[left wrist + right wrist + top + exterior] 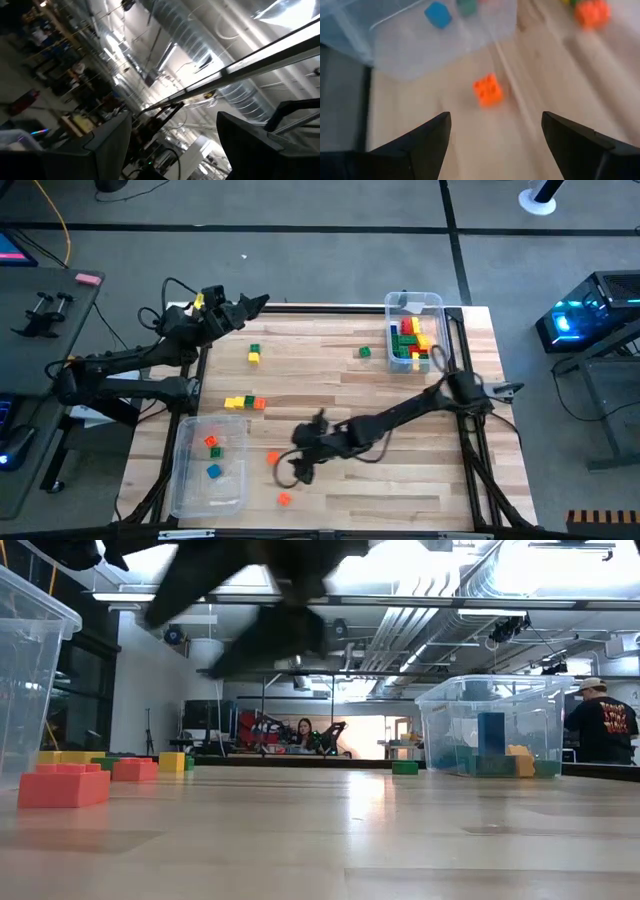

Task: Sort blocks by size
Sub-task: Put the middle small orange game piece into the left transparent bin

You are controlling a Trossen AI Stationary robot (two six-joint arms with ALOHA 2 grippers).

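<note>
1. Nearest the low camera sits a short orange block point(63, 785) on the wooden table point(330, 385), with the dark blur of an arm hanging above it.
2. Largest on the table is the right arm, stretched across from the right edge toward the front middle; the right gripper point(300, 467) hovers low over bare wood with its fingers point(422, 145) spread wide and nothing between them.
3. Ahead of those fingers in the right wrist view lies a small orange block point(488, 90), apart from both fingers and just beside the wall of the near bin.
4. Next is the left arm, folded at the table's far left corner; the left gripper point(255, 303) is raised and tilted toward the ceiling, its fingers point(107, 145) parted and empty.
5. A clear bin at the far right corner point(437, 304) holds a heap of longer blocks point(412, 340) in red, yellow, green and blue.
6. A second clear bin at the front left point(185, 480) holds three small blocks: one orange point(210, 441), one green point(214, 452), one blue point(213, 471).
7. Loose blocks on the wood:
   - a yellow, green and orange row point(245, 403) left of centre;
   - a green and yellow pair point(254, 354) farther back;
   - a lone green block point(364, 352) near the far bin;
   - an orange block point(284, 499) near the front edge.
</note>
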